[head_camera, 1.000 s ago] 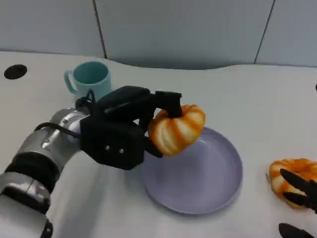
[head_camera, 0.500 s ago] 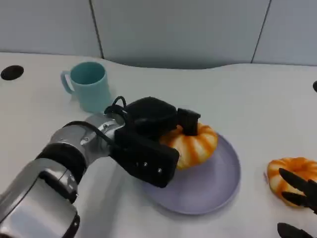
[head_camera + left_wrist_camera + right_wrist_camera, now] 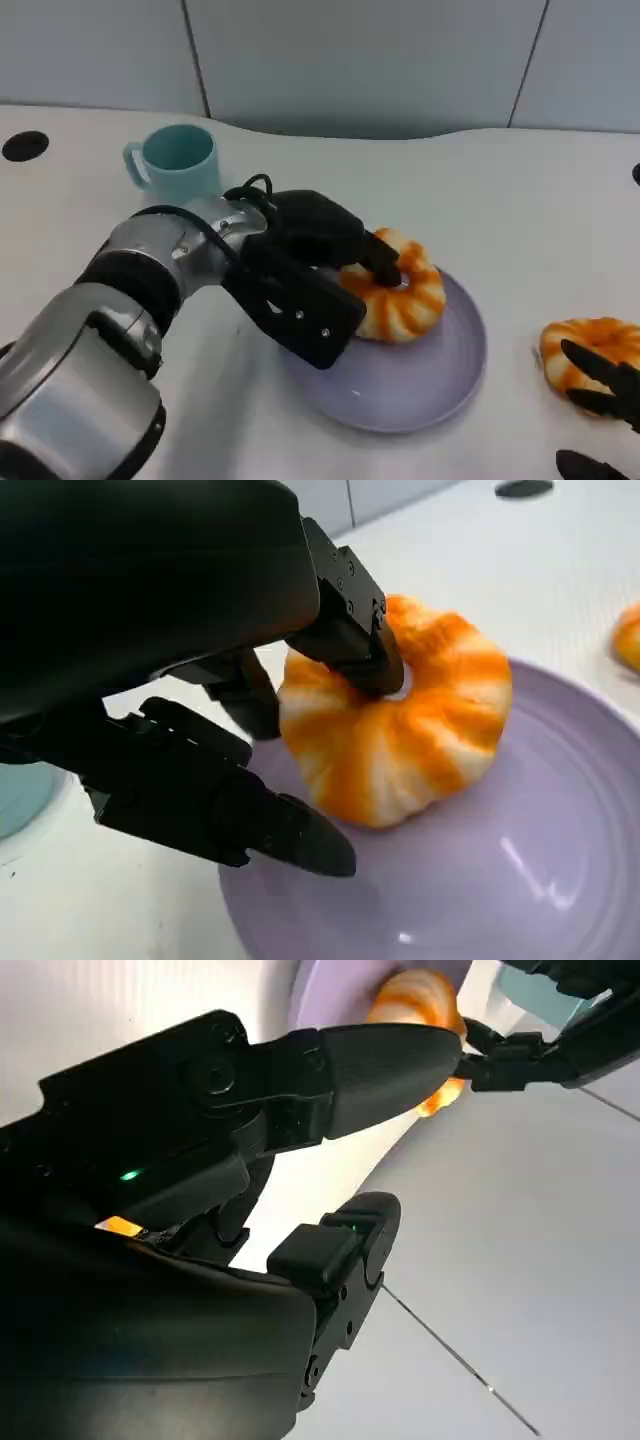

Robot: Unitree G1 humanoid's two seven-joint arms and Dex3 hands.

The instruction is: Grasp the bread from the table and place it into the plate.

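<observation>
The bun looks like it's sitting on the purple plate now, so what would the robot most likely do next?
Probably spread the left hand and let go: the bread rests on the plate, with a finger hooked in its centre hole.

You have a white bench (image 3: 520, 210) in front of you, matte and evenly lit, with no hard shadows. Its far edge curves in a soft wave. Behind it stands a pale grey wall (image 3: 360, 60) of flat panels split by thin dark seams. A round black hole (image 3: 24, 146) sits in the bench at the far left.
</observation>
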